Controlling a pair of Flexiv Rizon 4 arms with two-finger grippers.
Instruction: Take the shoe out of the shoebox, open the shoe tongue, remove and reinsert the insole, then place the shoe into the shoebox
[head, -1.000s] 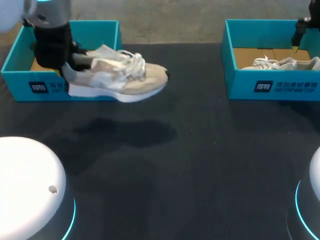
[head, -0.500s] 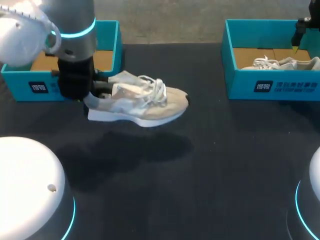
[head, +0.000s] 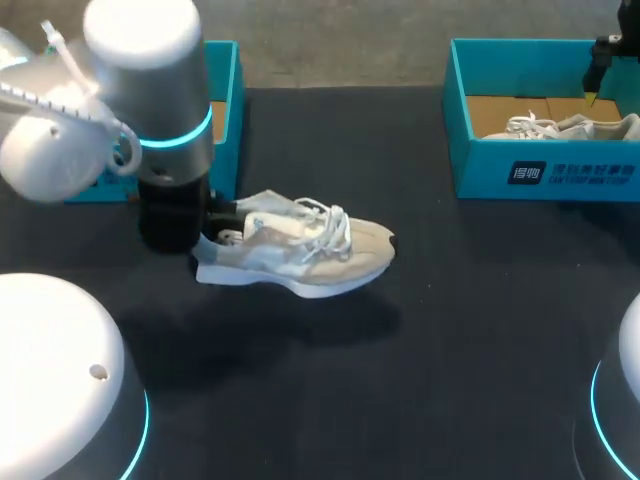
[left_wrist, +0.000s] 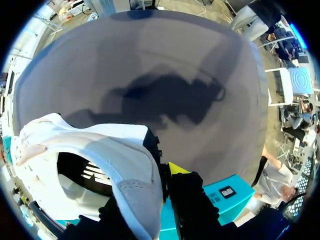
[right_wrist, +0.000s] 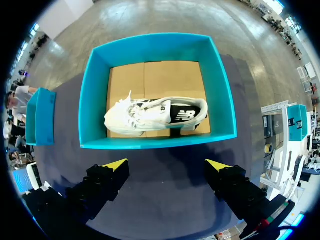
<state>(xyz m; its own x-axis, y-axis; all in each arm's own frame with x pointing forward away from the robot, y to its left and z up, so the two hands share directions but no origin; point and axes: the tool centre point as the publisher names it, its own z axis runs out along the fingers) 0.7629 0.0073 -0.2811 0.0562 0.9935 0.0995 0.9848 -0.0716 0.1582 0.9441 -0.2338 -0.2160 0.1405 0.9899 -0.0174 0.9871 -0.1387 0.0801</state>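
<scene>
**One shoe (head: 300, 250) held by its heel, out over the table between two boxes**

Two teal boxes stand along the far edge of the dark table (head: 450, 340), well apart. In the head view the left box (head: 225, 75) is mostly hidden behind the left arm (head: 150, 100). The arm's thick white and black wrist stands upright in front of it, so only one end wall and a strip of cardboard floor show. The right box (head: 540, 170) holds a second shoe (head: 560, 127), pale with white laces, resting on the brown floor. The right pincer (right_wrist: 166, 166) hangs high over that box with its fingers spread wide and nothing between them. From its wrist view the whole box lies ahead of the yellow tips.

The shoe is a beige and white sneaker. It hangs above the left half of the table, in front of the left box, sole down and toe pointing to the right. Its shadow lies close beneath it; the sole is clear of the table.

The left pincer (left_wrist: 159, 176) is at the heel and clamped on it. One yellow-tipped finger (left_wrist: 176, 168) presses the outside of the heel. The other finger is mostly covered by the heel's fabric. In that wrist view the shoe's opening and dark insole show just beside the fingers, with a corner of the left box behind them.
</scene>
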